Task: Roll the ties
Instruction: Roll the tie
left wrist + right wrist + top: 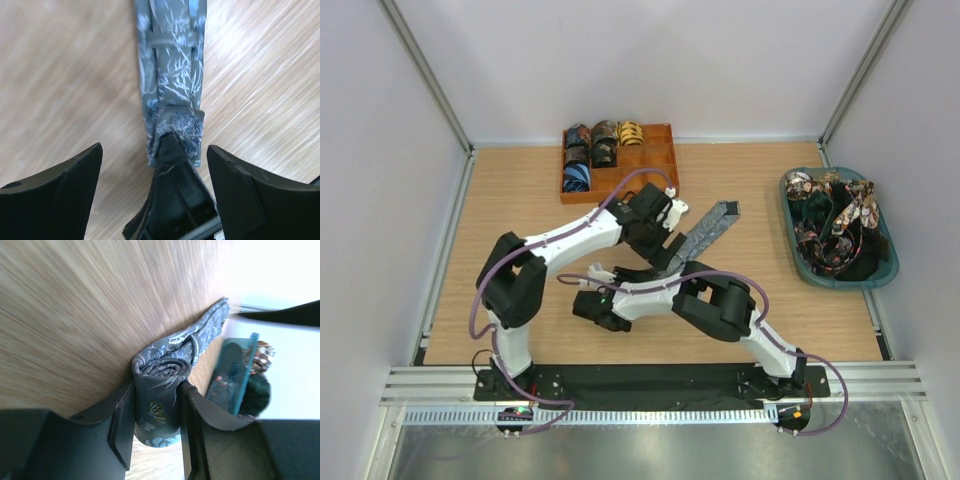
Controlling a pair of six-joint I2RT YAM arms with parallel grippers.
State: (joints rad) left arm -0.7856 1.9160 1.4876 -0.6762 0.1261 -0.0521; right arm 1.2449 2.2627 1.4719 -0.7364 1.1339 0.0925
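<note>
1. The grey-blue tie [710, 228] lies mid-table [520, 200]. Its long axis runs near-left to far-right, and its near-left end is wound into a small roll [161, 371].
2. Your right gripper [156, 390] is clamped on that roll, one finger on each side. The loose strip leads away from it to the far right.
3. Your left gripper [155, 150] holds nothing. Its jaws stand wide apart, raised clear above the strip and the roll.
4. Judgement: further winding must advance far-right along the strip, and the right arm has the roll.

Light wood-grain table [520, 200], plain white walls [670, 60] on three sides, aluminium corner posts [428, 75], slotted metal rail [430, 382] along near edge, soft even light
</note>
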